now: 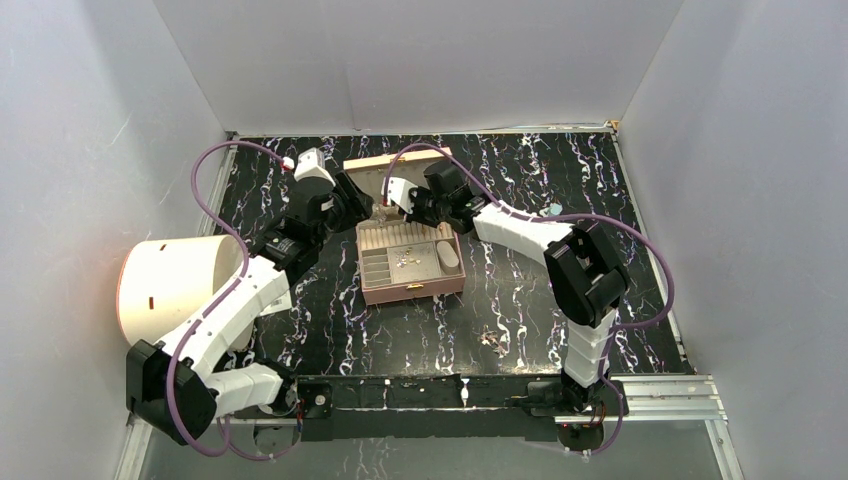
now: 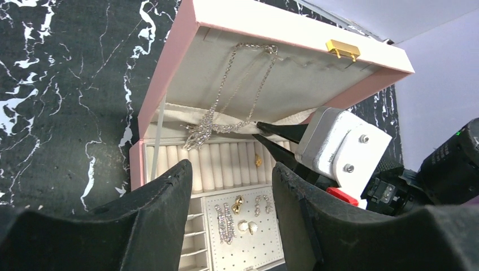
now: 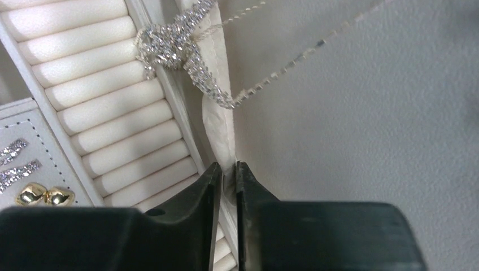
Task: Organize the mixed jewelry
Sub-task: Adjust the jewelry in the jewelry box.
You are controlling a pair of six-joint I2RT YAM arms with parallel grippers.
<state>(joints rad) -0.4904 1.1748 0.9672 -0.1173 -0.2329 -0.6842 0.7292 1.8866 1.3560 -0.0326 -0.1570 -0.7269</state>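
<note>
While the left hand [image 2: 231, 169] hovers spread, the right hand [image 3: 226, 169] pinches the pocket edge [image 3: 218, 125].

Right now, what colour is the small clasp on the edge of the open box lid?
The clasp is shiny gold, seen best in the left wrist view.

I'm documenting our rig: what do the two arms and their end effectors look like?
The left arm and right arm have white link shells, bulky black joint housings and a looping purple cable each. The left end effector and right end effector have black tapered fingers on white bodies.
</note>
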